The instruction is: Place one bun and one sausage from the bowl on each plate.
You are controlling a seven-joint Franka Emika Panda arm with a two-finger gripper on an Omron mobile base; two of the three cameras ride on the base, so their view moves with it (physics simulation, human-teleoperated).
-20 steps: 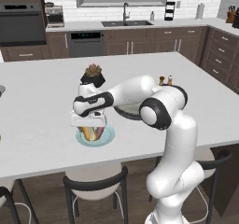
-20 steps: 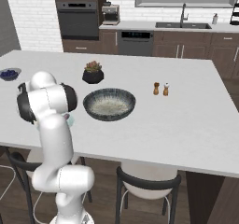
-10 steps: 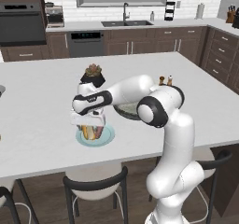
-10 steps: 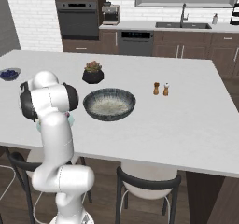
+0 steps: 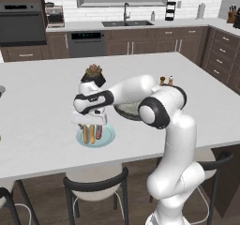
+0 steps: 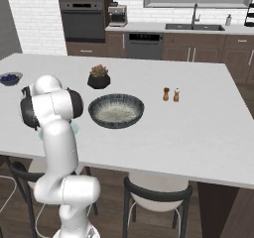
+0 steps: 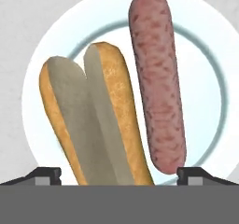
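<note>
A pale teal-blue plate [image 7: 219,101] carries a golden-brown split bun [image 7: 91,120] with a grey-beige inside and a mottled pink-red sausage [image 7: 158,83], while the bowl [image 6: 116,111] is dark grey-black outside, paler and speckled within, on the white worktop [image 6: 208,133].

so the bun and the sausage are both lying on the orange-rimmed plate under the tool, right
Not quite: the plate is the plain pale teal-blue one, not orange-rimmed. The hand view shows the bun and the sausage lying side by side on it, below the open tool.
</note>
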